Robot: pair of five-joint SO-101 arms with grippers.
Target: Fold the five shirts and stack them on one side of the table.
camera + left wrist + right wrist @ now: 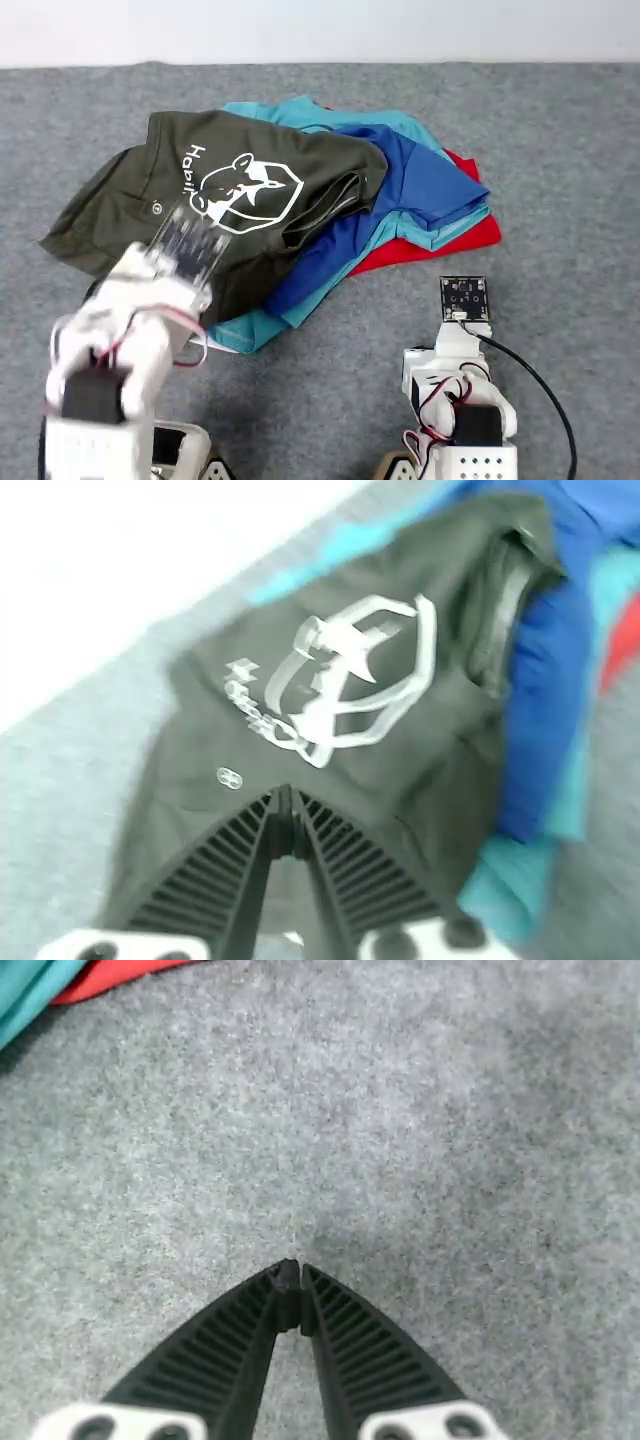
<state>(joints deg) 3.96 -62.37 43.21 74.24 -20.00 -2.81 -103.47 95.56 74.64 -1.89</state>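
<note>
Fixed camera looks down over the worktop [560,150]. Wrist cameras peer close past their jaws, sharing the shirt pile [290,200].

surface: grey felt-like table [570,140], evenly textured | behind: plain white backdrop [320,28] along the table's far edge at 12 o'clock | light: soft, even

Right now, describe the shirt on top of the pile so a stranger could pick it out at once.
On the grey table, a heap of shirts lies near the far edge. The top one is the dark olive shirt. Unlike the blue shirt, teal shirt and red shirt under it, it carries a white animal-head print.
</note>
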